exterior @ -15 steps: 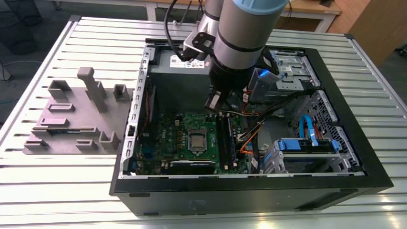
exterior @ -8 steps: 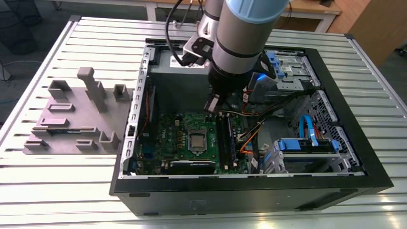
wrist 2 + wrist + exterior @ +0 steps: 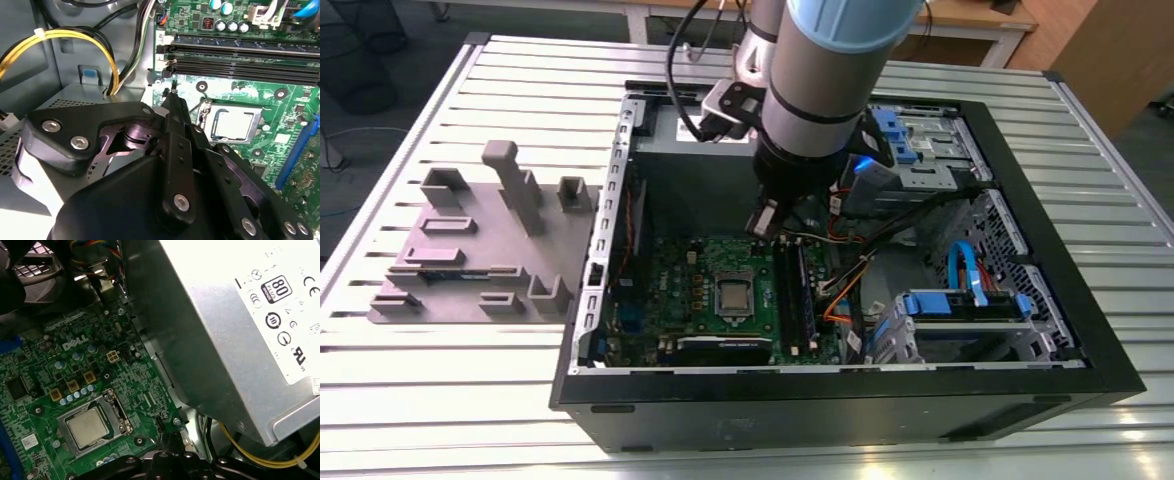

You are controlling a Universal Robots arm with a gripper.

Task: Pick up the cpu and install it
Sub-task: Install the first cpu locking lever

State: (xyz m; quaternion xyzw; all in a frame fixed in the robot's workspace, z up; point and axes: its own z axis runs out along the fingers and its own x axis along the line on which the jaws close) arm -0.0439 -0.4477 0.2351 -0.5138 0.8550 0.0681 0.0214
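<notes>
one cpu [image 3: 234, 123], seated flat in the socket [image 3: 95, 425] on the motherboard [image 3: 720, 300], silver top facing up; it's square, so no long axis. second wrist view shows the gripper [image 3: 173, 95] fingers pinched together, empty, tip above the board just beside the socket. exterior view alone shows the one grey tray [image 3: 467, 250] outside the case [image 3: 854, 395], right beside it.
</notes>
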